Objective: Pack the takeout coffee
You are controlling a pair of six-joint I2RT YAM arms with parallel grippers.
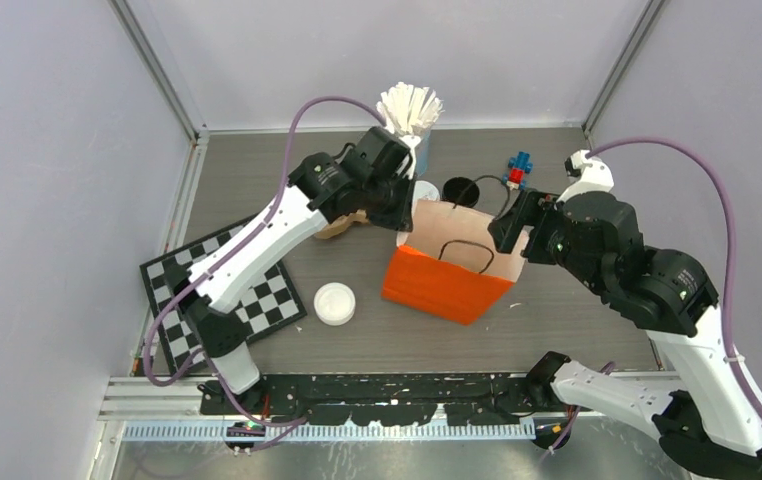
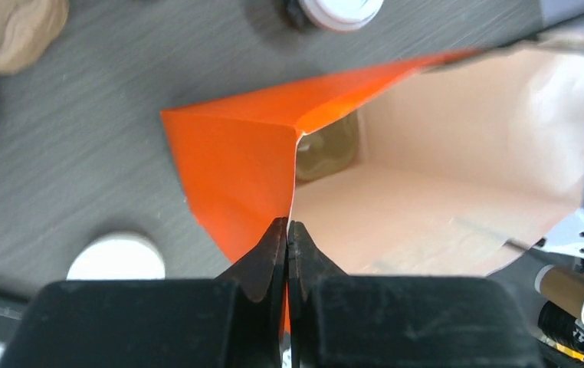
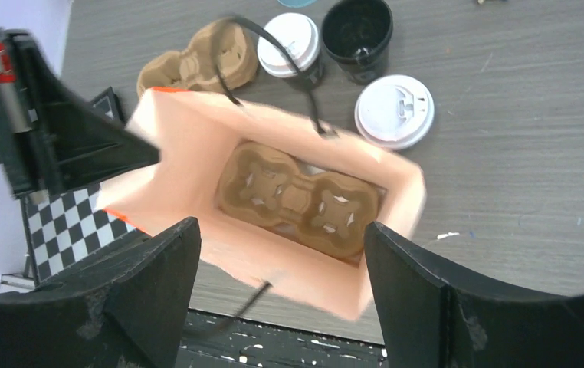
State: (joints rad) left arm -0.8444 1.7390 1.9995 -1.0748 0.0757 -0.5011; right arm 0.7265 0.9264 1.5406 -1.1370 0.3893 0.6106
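An orange paper bag (image 1: 447, 275) stands open mid-table with a brown cup carrier (image 3: 300, 192) on its bottom. My left gripper (image 1: 403, 208) is shut on the bag's left rim (image 2: 289, 230). My right gripper (image 3: 280, 230) is open and empty, hovering over the bag's mouth at its right side (image 1: 510, 228). Behind the bag stand a lidded black coffee cup (image 3: 290, 44), also in the left wrist view (image 2: 340, 8), and an open black cup (image 3: 356, 27) with no lid (image 1: 462, 190). A loose white lid (image 3: 394, 111) lies beside the open cup.
A second brown carrier (image 3: 197, 65) lies behind the bag on the left. Another white lid (image 1: 335, 303) lies front left of the bag, next to a checkerboard (image 1: 222, 295). A light-blue cup of white stirrers (image 1: 412, 110) and a blue-and-red toy (image 1: 519, 168) stand at the back.
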